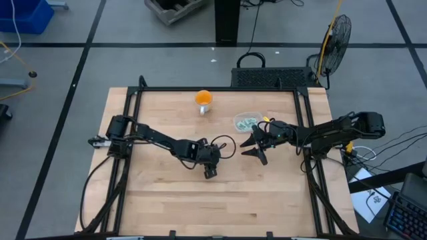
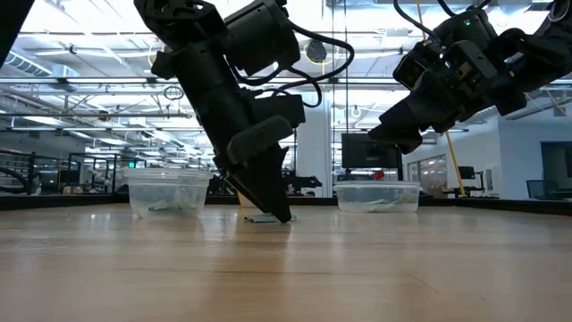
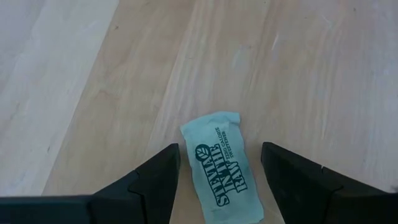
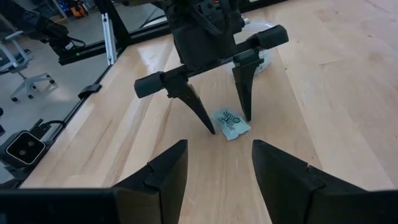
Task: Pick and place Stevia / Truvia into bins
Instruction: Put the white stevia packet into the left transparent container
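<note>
Left pincer (image 4: 227,127) is open, tips down on the table (image 1: 167,200), straddling a sweetener packet (image 3: 222,168) lying flat mid-table. Advice: close squarely across the narrow width, then lift toward the bin (image 1: 247,121). Right pincer (image 1: 257,148) hovers open nearby.

Light is bright and even, coming from above. In the low view, rows of ceiling lamps in the room behind glow strongly, so both arms look almost black against them, and the worktop (image 2: 286,268) near the camera is soft and out of focus. The left wrist view shows a pale glare on the wood. Shadows under the arms are faint.
</note>
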You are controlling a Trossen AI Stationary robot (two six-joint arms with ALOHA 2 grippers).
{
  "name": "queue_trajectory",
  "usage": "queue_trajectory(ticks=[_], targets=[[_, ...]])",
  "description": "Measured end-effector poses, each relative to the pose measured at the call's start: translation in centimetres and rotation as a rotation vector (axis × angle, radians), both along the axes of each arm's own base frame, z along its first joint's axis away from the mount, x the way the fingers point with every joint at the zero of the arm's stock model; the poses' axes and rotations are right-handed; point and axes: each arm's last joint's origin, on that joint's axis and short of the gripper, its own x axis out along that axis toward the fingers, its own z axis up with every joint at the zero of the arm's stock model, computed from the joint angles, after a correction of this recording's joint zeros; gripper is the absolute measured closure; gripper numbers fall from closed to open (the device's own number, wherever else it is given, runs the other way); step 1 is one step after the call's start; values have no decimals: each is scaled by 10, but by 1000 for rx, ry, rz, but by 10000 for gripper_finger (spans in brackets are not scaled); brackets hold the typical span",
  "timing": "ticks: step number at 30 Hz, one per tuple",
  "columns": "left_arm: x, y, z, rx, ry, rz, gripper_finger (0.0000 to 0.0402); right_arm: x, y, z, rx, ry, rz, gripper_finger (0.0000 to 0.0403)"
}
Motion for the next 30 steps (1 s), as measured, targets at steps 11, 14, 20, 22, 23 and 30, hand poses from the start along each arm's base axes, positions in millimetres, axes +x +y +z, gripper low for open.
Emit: queue_trajectory(ticks=[11,14,20,22,23,30], targets=[[0,0,-1,13,4,-16,238,0,0,0,0,0,0,232],[0,0,-1,13,4,-14,259,0,0,0,0,0,0,232],[0,0,-1,15,6,-13,279,0,0,0,0,0,0,232],[0,1,-1,15,6,-13,279,0,0,0,0,0,0,232],[0,1,-1,15,6,-13,279,0,0,0,0,0,0,232],[-7,2,16,38,3,-42,280,0,0,0,0,0,0,232]])
